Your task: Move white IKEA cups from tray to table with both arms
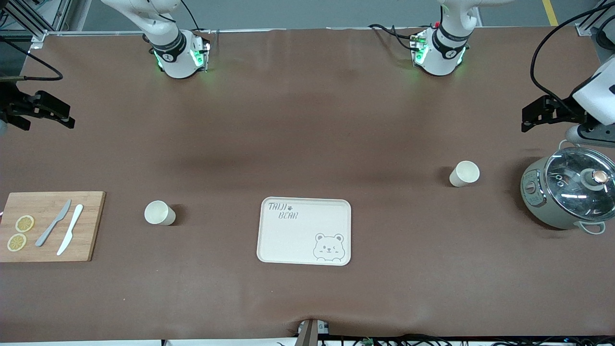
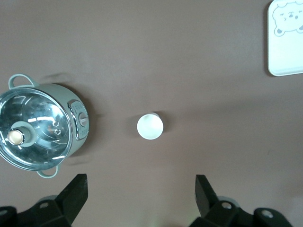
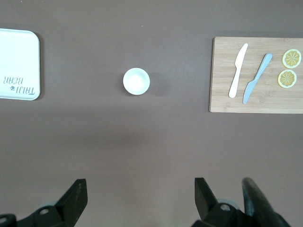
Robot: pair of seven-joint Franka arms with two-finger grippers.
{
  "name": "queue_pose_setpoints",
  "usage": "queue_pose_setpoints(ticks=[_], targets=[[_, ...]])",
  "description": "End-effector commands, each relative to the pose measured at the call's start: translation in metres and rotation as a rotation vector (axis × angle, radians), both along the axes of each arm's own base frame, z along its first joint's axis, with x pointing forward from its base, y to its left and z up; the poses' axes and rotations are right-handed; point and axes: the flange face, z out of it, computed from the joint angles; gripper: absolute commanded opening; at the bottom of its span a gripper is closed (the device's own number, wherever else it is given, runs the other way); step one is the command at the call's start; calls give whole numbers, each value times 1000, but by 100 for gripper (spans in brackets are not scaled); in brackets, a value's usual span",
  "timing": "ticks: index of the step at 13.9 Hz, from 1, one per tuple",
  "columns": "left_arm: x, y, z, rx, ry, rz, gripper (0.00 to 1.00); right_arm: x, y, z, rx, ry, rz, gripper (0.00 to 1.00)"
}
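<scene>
Two white cups stand upright on the brown table. One cup (image 1: 464, 173) is toward the left arm's end, beside the pot, and shows in the left wrist view as the cup (image 2: 150, 126). The other cup (image 1: 159, 213) stands between the board and the tray, and is the cup (image 3: 136, 81) of the right wrist view. My left gripper (image 1: 526, 120) hangs open and empty over the table near the pot, its own view showing the left gripper (image 2: 141, 189) apart from the cup. My right gripper (image 1: 48, 113) hangs open and empty over the table at the right arm's end, shown as the right gripper (image 3: 140, 189).
A cream bear tray (image 1: 288, 240) lies between the cups, nearer to the front camera. A grey-green pot (image 1: 567, 192) with a glass lid stands at the left arm's end. A wooden board (image 1: 91, 226) with two knives and two lemon slices lies at the right arm's end.
</scene>
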Motion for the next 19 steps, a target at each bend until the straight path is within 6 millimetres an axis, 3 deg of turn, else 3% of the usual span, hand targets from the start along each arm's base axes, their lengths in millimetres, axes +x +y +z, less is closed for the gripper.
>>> queue_pose_setpoints(ticks=[1,3,8,11,19], targets=[[0,0,11,-7,-28,18,100,-8,0,3,-22,-14,4,100],[1,-1,10,1,-29,17,100,-10,-4,6,-27,-33,0,100],[1,-1,9,-5,-27,18,100,-10,-39,5,-32,-32,-51,100],[0,-1,11,-7,-30,18,100,-10,-27,6,-45,-29,-35,100],[0,-2,11,-10,-28,16,100,-9,-26,3,-47,-21,-43,100]])
